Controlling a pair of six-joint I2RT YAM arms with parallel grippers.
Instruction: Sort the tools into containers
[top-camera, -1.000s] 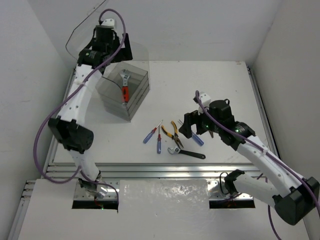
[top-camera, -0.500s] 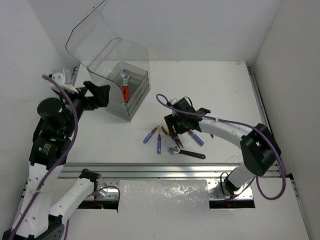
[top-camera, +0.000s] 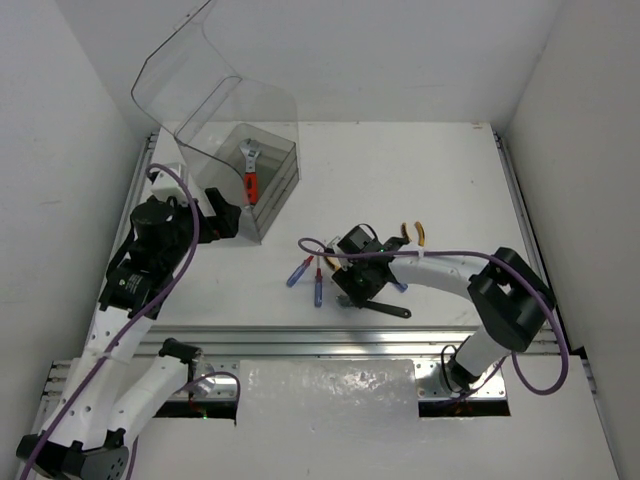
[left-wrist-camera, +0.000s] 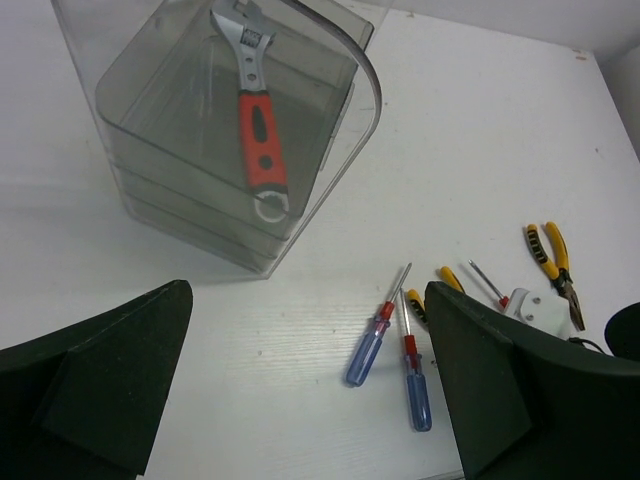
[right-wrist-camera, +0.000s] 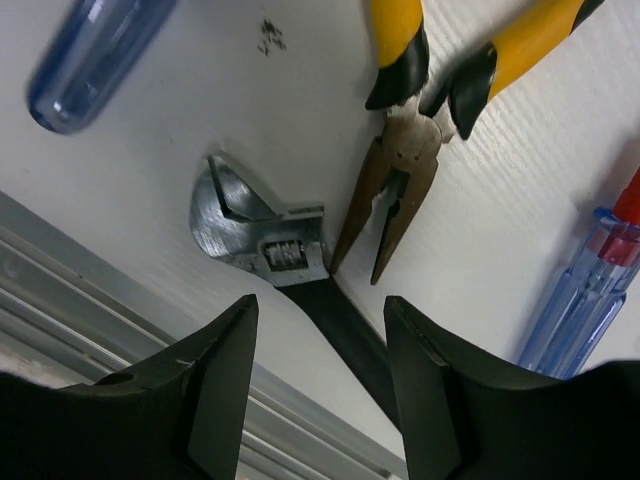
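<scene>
The clear smoky box (top-camera: 262, 190) stands at the back left with its lid (top-camera: 185, 85) raised. A red-handled adjustable wrench (top-camera: 250, 172) lies in its top tray, also in the left wrist view (left-wrist-camera: 262, 135). My left gripper (top-camera: 222, 215) is open and empty, just left of the box. Two blue screwdrivers (top-camera: 299, 271) (top-camera: 318, 287) lie mid-table. My right gripper (top-camera: 351, 287) is half open, low over the black-handled wrench (right-wrist-camera: 268, 243) and the yellow-handled pliers (right-wrist-camera: 398, 185); the wrench's black handle runs between its fingers (right-wrist-camera: 215, 390). A second pair of pliers (top-camera: 413, 233) lies further right.
A third blue screwdriver (right-wrist-camera: 590, 300) lies to the right of the pliers. The metal rail (top-camera: 330, 342) along the table's near edge is close under my right gripper. White walls close in the left, back and right sides.
The box lid has stayed up. My left arm has dropped from the lid to beside the box. My right gripper has swung left and down over the pliers and black-handled wrench.
</scene>
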